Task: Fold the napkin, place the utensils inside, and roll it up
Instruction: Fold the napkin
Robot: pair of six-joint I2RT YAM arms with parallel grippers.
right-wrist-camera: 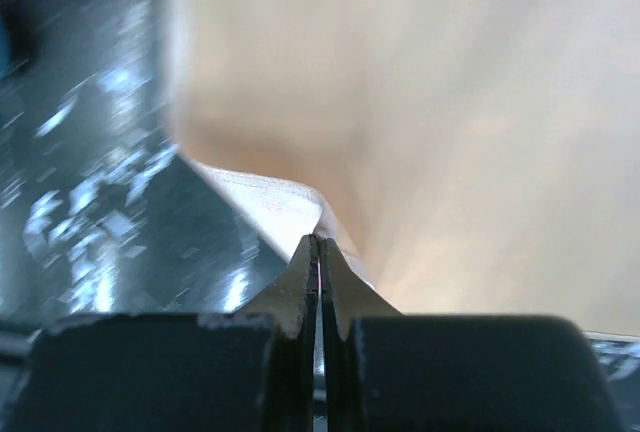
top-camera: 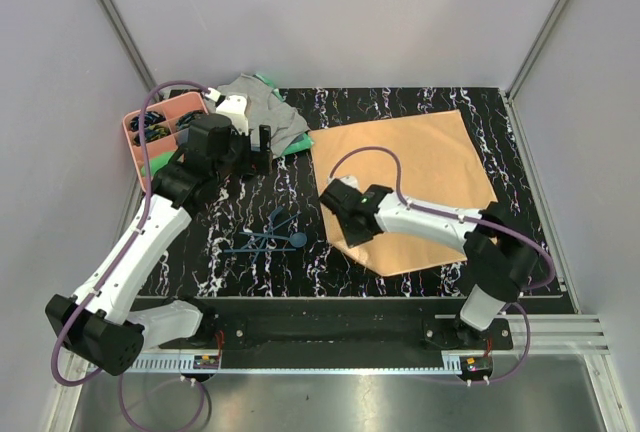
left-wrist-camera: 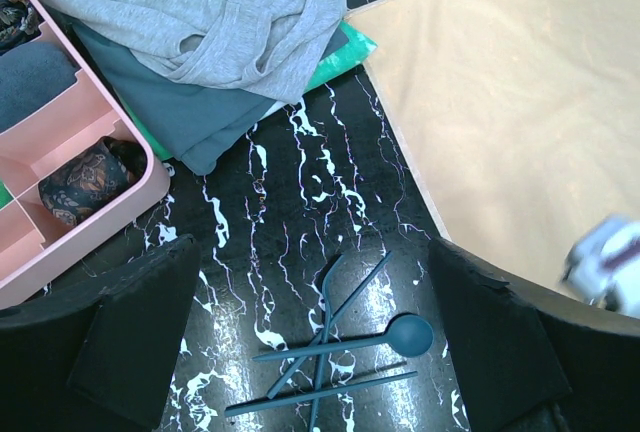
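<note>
The peach-orange napkin (top-camera: 420,167) lies spread flat on the right half of the black marbled mat, and shows also in the left wrist view (left-wrist-camera: 520,122). My right gripper (top-camera: 340,217) is shut on the napkin's near-left edge, and a small fold of cloth (right-wrist-camera: 300,202) rises at the closed tips (right-wrist-camera: 318,252). The dark blue utensils (top-camera: 270,240) lie crossed in a loose pile left of the napkin, spoon bowl to the right (left-wrist-camera: 410,335). My left gripper (top-camera: 258,150) hangs open above the mat behind them, its fingers wide apart and well above the pile (left-wrist-camera: 315,327).
A pink compartment tray (top-camera: 130,140) with small dark items sits at the back left (left-wrist-camera: 150,167). A grey cloth (top-camera: 262,112) lies bunched over a green cloth (top-camera: 300,144) beside it (left-wrist-camera: 200,12). White walls close in the back and sides.
</note>
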